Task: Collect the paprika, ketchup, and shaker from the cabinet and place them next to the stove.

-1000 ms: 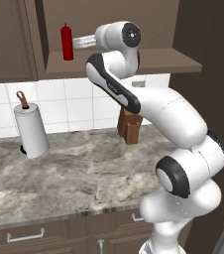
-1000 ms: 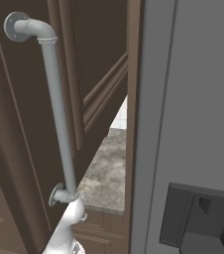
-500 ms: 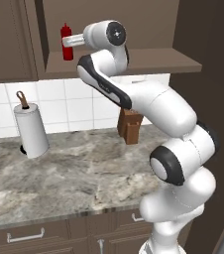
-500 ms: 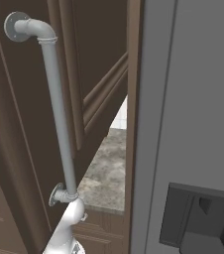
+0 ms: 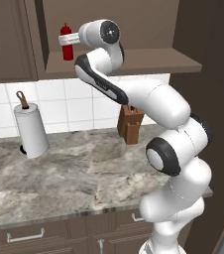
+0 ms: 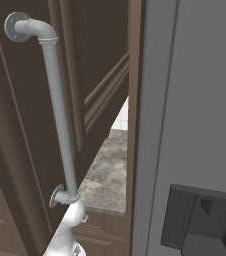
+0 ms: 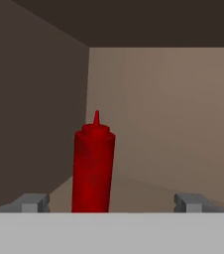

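The ketchup [image 5: 66, 44] is a slim red squeeze bottle that stands upright on the shelf of the dark brown cabinet [image 5: 148, 60]. My gripper [image 5: 67, 40] reaches into the niche from the right at the bottle's mid height. In the hand view the ketchup [image 7: 94, 168] rises close in front, left of centre, between the two fingertips [image 7: 34, 202]. My gripper [image 7: 112, 203] is open and the fingers do not touch the bottle. The cabinet's back wall [image 7: 173, 109] lies behind it. The paprika, the shaker and the stove are out of view.
Below the cabinet runs a grey stone counter [image 5: 79, 173]. A paper towel roll [image 5: 30, 130] stands at its left and a brown knife block [image 5: 130, 124] by the tiled wall. Close in the right base view are a dark door with a grey pipe handle [image 6: 60, 115] and a grey appliance panel [image 6: 195, 115].
The hand has moved left, deeper into the cabinet, but its fingers are still short of the ketchup. The jaws stayed open. The bottle has not moved.
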